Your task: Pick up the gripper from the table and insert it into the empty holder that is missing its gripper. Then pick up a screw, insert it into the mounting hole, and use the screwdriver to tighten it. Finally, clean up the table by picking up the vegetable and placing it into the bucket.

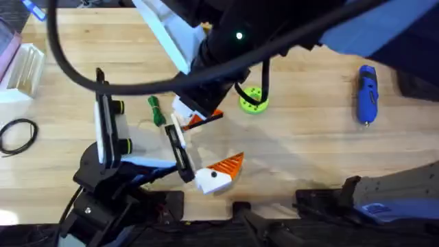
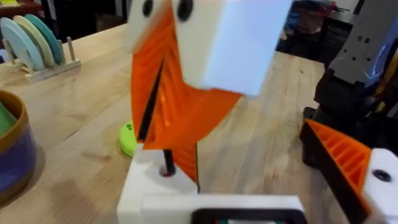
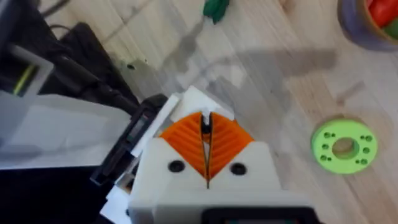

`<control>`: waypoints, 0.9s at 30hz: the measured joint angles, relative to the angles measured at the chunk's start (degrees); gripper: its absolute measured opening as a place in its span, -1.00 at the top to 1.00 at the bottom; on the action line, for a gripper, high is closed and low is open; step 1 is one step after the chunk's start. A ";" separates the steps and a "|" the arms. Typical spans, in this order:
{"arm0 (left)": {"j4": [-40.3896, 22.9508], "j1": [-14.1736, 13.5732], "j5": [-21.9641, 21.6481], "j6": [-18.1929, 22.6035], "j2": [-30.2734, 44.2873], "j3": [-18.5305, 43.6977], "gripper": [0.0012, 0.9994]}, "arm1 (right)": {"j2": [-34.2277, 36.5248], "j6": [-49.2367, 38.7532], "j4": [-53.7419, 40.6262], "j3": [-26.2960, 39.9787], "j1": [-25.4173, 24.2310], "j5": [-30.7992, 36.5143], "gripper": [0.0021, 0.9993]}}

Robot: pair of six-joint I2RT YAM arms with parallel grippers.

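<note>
The gripper looks like it sits on the holder, right under the right gripper. I cannot tell where one orange part ends and the next starts. The right gripper's pads are squeezed tight on a thin dark pin. In the left wrist view the pin stands at the mounting hole. The right wrist view shows just its top.

The left gripper is spread wide, grasping nothing.

From above, the vegetable lies just beside the arms, and the screwdriver lies far off with bare table between. The bucket shows in both wrist views, near a green disc.
</note>
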 joint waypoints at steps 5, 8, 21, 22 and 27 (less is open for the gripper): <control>-0.06 0.00 -0.02 -0.14 0.01 0.00 -0.99 | 0.23 0.02 -0.10 -0.02 0.09 0.69 0.99; -0.04 0.00 -0.03 -0.12 0.01 0.00 -0.99 | 0.22 0.03 0.10 0.00 0.09 0.84 0.99; -0.04 0.00 -0.01 -0.12 0.01 0.00 -0.99 | 0.23 0.02 0.38 0.00 0.83 1.28 0.99; -0.04 0.00 -0.01 -0.12 0.02 0.00 -0.99 | 0.21 0.02 0.36 0.00 0.83 1.30 0.99; -0.04 0.00 -0.01 -0.10 0.02 0.00 -0.99 | 0.21 0.02 0.36 0.00 0.83 1.32 0.99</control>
